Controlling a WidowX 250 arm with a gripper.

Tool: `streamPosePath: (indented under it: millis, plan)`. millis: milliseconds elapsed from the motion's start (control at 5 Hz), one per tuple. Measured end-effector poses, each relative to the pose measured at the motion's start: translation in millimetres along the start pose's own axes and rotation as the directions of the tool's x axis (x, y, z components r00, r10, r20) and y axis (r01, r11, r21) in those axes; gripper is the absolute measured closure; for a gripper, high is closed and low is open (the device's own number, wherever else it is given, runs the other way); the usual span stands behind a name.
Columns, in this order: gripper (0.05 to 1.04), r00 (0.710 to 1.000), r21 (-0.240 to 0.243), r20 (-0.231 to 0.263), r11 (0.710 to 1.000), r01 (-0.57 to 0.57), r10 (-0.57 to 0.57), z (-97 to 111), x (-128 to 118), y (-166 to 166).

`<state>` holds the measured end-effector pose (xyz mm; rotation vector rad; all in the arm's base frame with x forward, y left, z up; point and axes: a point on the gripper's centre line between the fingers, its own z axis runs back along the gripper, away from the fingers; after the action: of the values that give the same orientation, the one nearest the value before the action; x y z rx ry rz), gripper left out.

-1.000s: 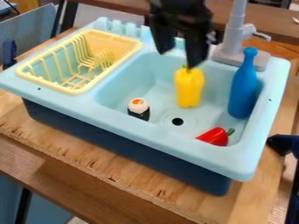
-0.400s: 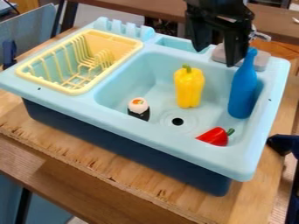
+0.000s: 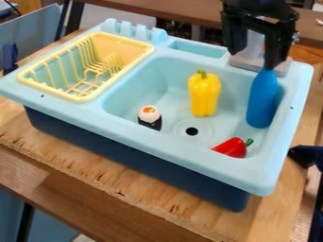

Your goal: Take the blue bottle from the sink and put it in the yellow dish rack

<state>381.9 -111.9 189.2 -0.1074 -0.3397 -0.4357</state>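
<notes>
So the sink [image 3: 170, 150] looks like smooth plastic. The bottle [image 3: 262, 101] is kinda matt, and the tabletop [image 3: 95, 165] is rough wood.

Black gripper [image 3: 253, 59], fingers apart, above the right back of a light blue toy sink [image 3: 174, 147]. Inside: blue bottle [image 3: 261, 101], yellow pepper [image 3: 204, 94], red pepper [image 3: 232, 147], sushi piece [image 3: 150, 118]. Left of the basin, a yellow rack [image 3: 126, 43].

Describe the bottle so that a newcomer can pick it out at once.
Find the pale sink and look inside, at the picture's right. There, below the end effector, is the bottle. It is blue and longer than the yellow pepper and the red pepper.
</notes>
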Motion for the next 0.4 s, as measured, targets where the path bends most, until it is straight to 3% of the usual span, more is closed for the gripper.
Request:
streamPosePath:
  millis: [200,400]
  plan:
    - [0.083,0.999,-0.009,-0.04,1.0,-0.007,0.007,-9.8,10.2,2.4]
    - [0.084,0.999,-0.017,-0.045,1.0,-0.004,0.003,-10.2,14.0,2.1]
